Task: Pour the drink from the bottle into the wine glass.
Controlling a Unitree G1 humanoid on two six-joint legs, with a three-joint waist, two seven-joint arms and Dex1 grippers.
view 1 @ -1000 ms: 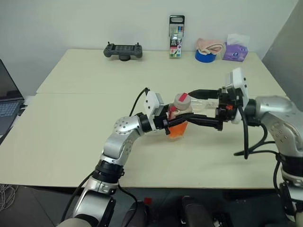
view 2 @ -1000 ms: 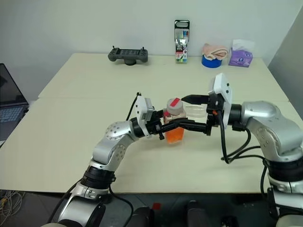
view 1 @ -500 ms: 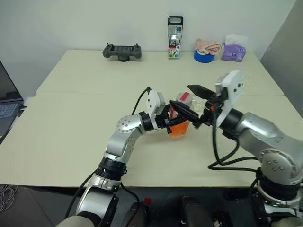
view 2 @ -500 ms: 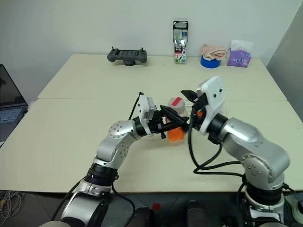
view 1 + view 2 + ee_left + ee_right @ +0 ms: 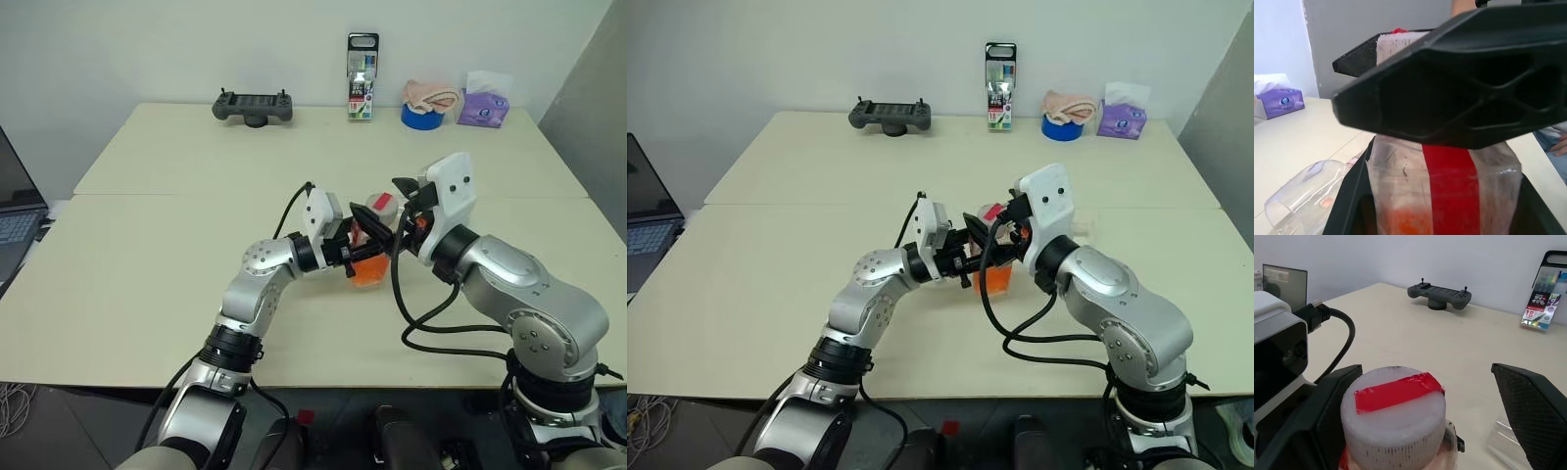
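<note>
On the pale bench (image 5: pixel 147 255), the left gripper (image 5: pixel 355 257) has its fingers clenched around the body of the bottle (image 5: pixel 372 245), which stands upright near the bench's middle with orange-red drink (image 5: pixel 369 271) in its lower part. The right gripper (image 5: pixel 1425 421) hovers level at the bottle's red-and-white cap (image 5: pixel 1394 409), its fingers (image 5: pixel 1535 416) spread wide, one on each side of the cap and apart from it. The wine glass (image 5: pixel 1308 196) lies on its side on the bench just beside the bottle.
</note>
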